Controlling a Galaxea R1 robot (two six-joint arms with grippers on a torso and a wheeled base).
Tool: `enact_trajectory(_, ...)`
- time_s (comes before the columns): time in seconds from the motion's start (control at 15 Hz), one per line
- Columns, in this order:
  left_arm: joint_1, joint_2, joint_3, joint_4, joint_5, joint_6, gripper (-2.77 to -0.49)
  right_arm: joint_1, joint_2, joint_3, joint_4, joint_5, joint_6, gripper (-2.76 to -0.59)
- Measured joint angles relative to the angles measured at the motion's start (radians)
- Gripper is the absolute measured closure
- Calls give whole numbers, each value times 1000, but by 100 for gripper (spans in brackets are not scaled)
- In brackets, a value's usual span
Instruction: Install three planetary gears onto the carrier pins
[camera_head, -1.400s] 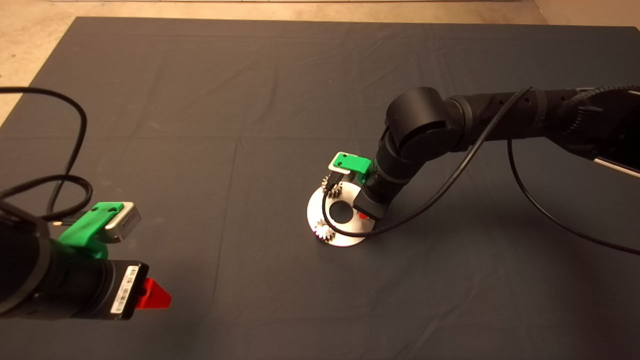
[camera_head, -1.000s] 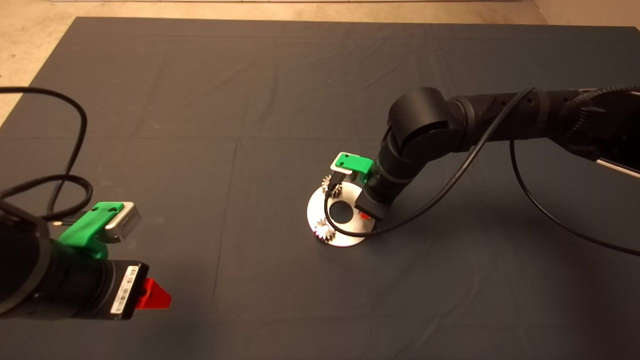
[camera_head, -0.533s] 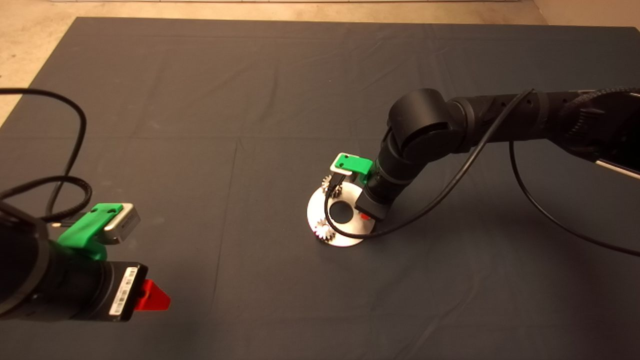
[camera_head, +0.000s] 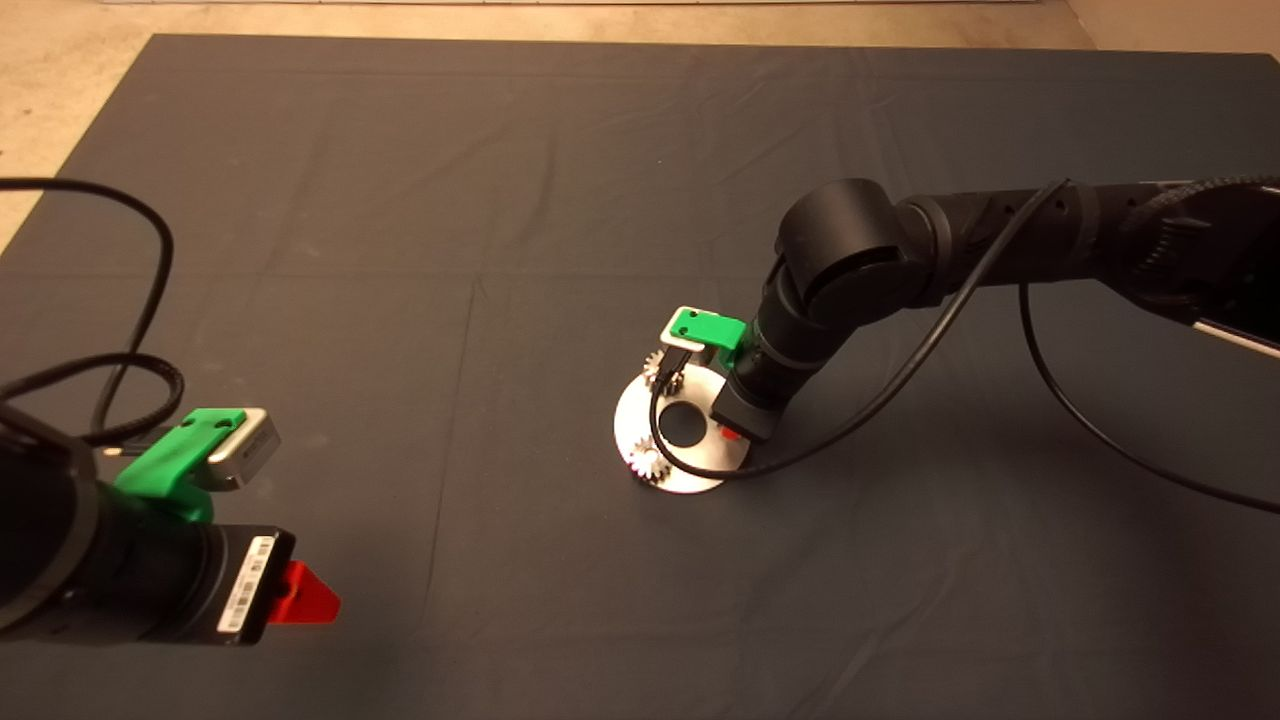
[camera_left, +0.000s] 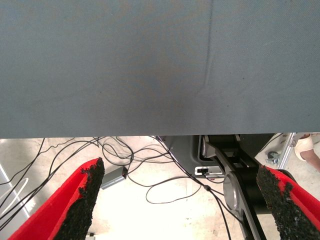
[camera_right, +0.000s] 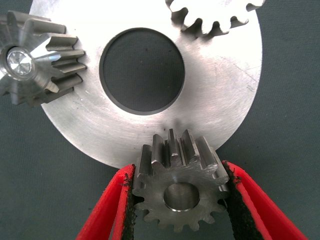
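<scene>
Pinching third planetary gear (camera_right: 177, 192) in my right gripper (camera_right: 179, 200), I should centre its bore over the last carrier pin, keeping it level.

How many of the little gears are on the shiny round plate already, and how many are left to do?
Two gears look done: one sits on its pin, another sits at the disc's far edge. The third gear is pinched in the right gripper over the disc's near rim; whether it is fully down on its pin is hidden. The left gripper waits open off to the side.
</scene>
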Motion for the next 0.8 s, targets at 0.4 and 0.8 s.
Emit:
enact_trajectory(0.4,0,0,0,0,0,0,-218,-7,-2,34,1,-7,0,-108)
enact_trajectory(0.8,0,0,0,0,0,0,-218,-8,-5,38,1,-5,0,-108)
